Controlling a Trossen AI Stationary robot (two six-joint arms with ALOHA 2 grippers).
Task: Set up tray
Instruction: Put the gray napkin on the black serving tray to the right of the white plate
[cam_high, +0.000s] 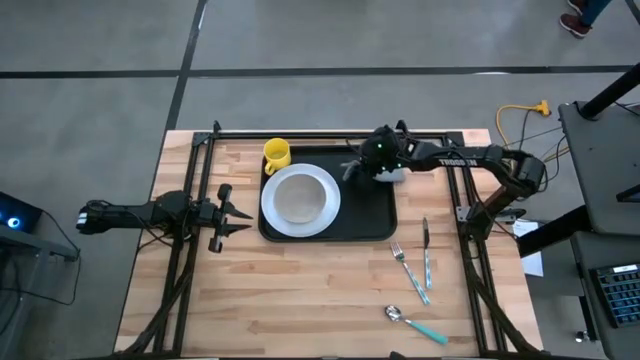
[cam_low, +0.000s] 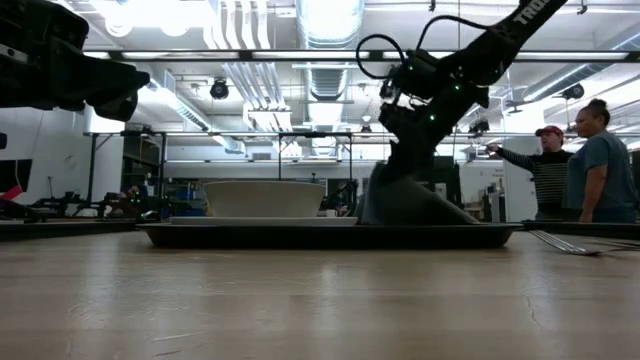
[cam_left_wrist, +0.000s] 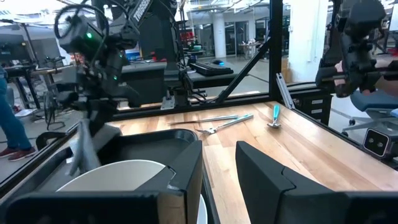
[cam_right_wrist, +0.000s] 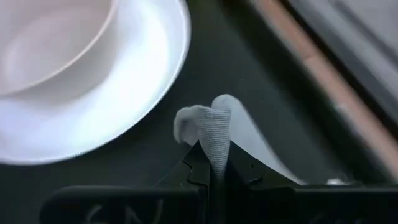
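The black tray (cam_high: 375, 225) lies mid-table with a white plate (cam_high: 300, 200) and a shallow bowl (cam_right_wrist: 43, 43) on it. My right gripper (cam_right_wrist: 211, 165) hangs over the tray's far right corner and is shut on a pale grey cloth napkin (cam_high: 390, 175). In the low view the napkin (cam_low: 410, 205) spreads out below that gripper (cam_low: 405, 150) down onto the tray. A yellow mug (cam_high: 276, 153) stands at the tray's far left corner. My left gripper (cam_high: 235, 215) waits open, left of the tray. My right gripper pinches a bunched fold of the napkin (cam_right_wrist: 214, 134) between its two fingers, coming from above and pointing down. The fold sticks out past the fingertips. The rest of the napkin (cam_right_wrist: 261, 149) hangs down and lies on the tray beside the plate.
A fork (cam_high: 405, 265) and a knife (cam_high: 426, 250) lie on the wood right of the tray. A teal-handled spoon (cam_high: 415, 322) lies nearer the front edge. The frame's rails (cam_high: 470, 230) run along both sides of the table. People stand in the room beyond.
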